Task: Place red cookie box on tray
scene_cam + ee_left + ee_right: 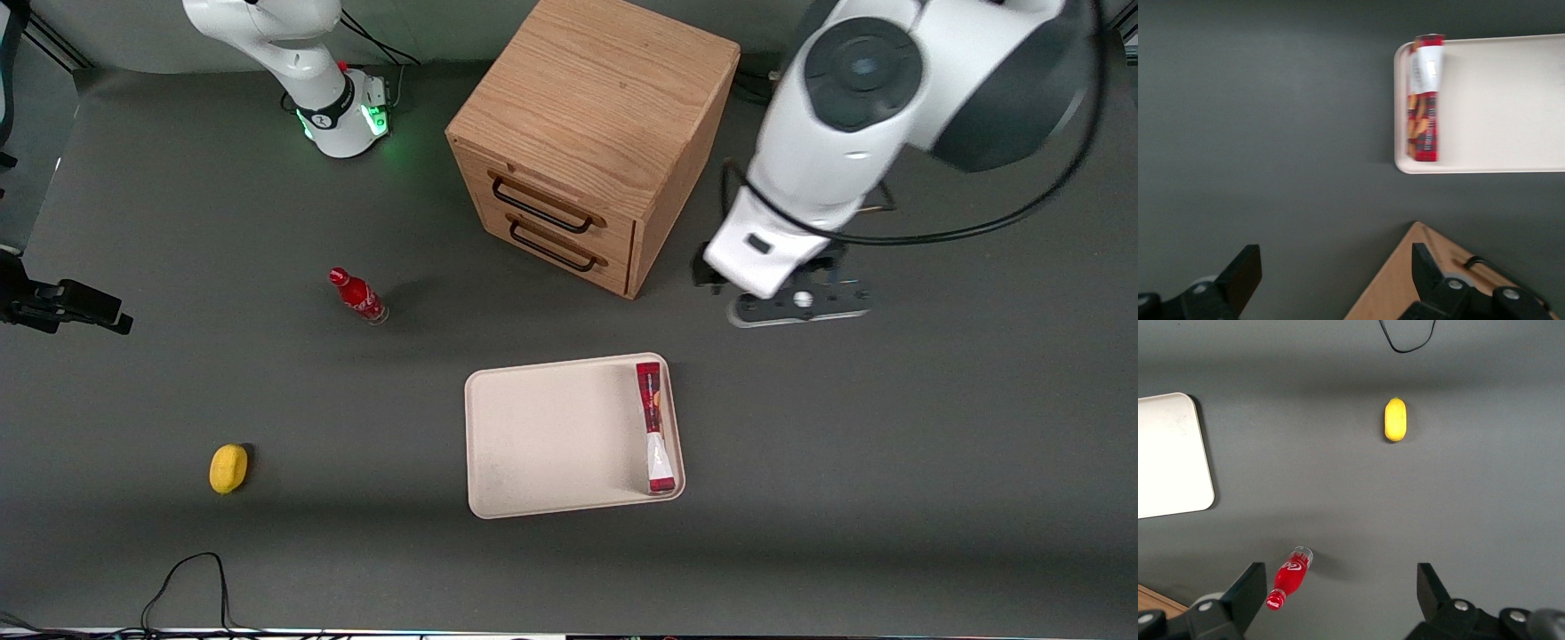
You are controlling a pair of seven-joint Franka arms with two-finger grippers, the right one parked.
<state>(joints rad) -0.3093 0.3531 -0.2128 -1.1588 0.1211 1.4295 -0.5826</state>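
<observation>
Gripper (1331, 277) is released: fingers (1241, 273) spread wide, nothing between them, hanging in the air above the table (889, 462). In the front view the gripper (796, 302) sits under the white wrist housing, beside the wooden cabinet (587, 142) on the working arm's side, farther from the front camera than the tray (551, 436).

Red cookie box (655, 428) is apart from the gripper, nearer the front camera than it. It lies flat in the tray, along the short rim that faces the working arm's end of the table, touching or just beside that rim; can't tell which. Its long axis runs parallel to that rim and spans most of the tray's short side. White patch is at the end nearer the front camera.

Wrist view confirms: cookie box (1425, 97) inside the tray (1511, 107) against its short rim, cabinet (1405, 287) corner just beside one finger.

Rest of the tray surface is bare cream.

Toward the parked arm's end, well apart from the gripper: small red bottle (358, 296) standing on the table, and a yellow object (228, 468) nearer the front camera than the bottle. Right wrist view shows the bottle (1290, 577) and yellow object (1395, 419) too.

Cabinet has two drawers, both with dark handles, both shut.
</observation>
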